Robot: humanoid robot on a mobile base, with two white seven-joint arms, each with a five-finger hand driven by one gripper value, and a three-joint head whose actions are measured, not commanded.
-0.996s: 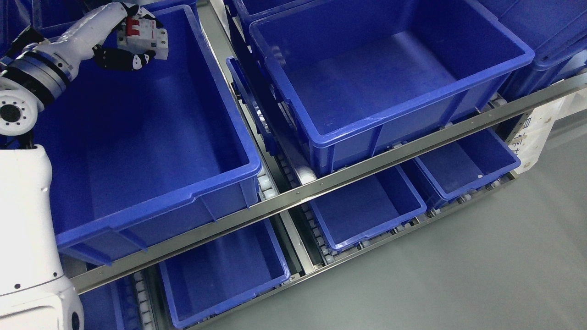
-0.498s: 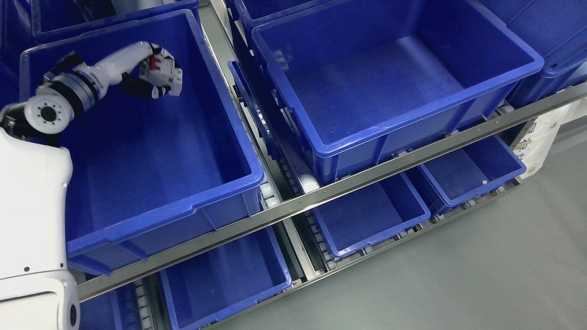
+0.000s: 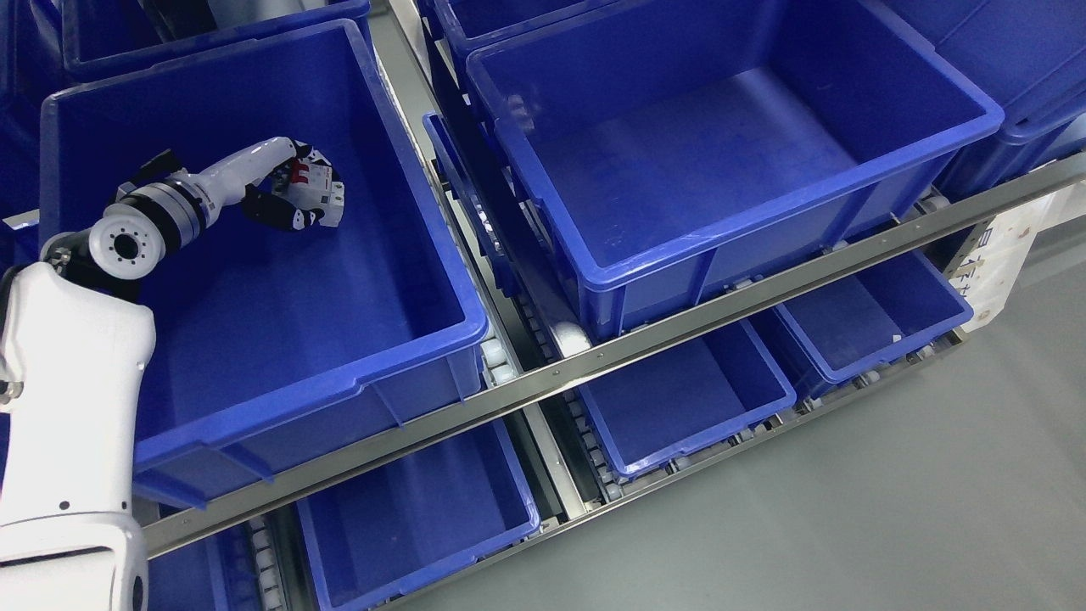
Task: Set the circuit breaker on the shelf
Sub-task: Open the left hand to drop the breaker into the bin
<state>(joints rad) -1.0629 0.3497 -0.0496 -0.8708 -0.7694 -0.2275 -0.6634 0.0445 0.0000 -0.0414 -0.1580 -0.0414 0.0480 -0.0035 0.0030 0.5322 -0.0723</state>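
Head view of a roller shelf (image 3: 679,307) carrying blue plastic bins on two levels. The left arm (image 3: 76,382), white with a grey wrist ring, enters from the lower left and reaches into the large blue bin (image 3: 407,212) at the upper left of the shelf. The left hand (image 3: 284,191) lies inside this bin, toward its rear half and nearer the right wall than the left. Its dark fingers (image 3: 280,212) are curled around the circuit breaker (image 3: 318,191), a white block with red switch levers on its upper face; the breaker is pinched between the fingers below and the thumb side above. Whether the breaker touches the bin floor cannot be told from this angle.

To the right, across a metal divider rail, a second large blue bin (image 3: 848,182) stands on the same upper level. Further blue bins show at the top edge behind both. A metal front rail (image 3: 475,407) runs diagonally across the shelf's front. Beneath it, four smaller blue bins sit on the lower level: the lower left bin (image 3: 424,543), the lower middle bin (image 3: 764,382), the lower right bin (image 3: 933,297), and one partly visible at the bottom left. White rollers show between the bins. Grey floor (image 3: 848,509) fills the lower right.
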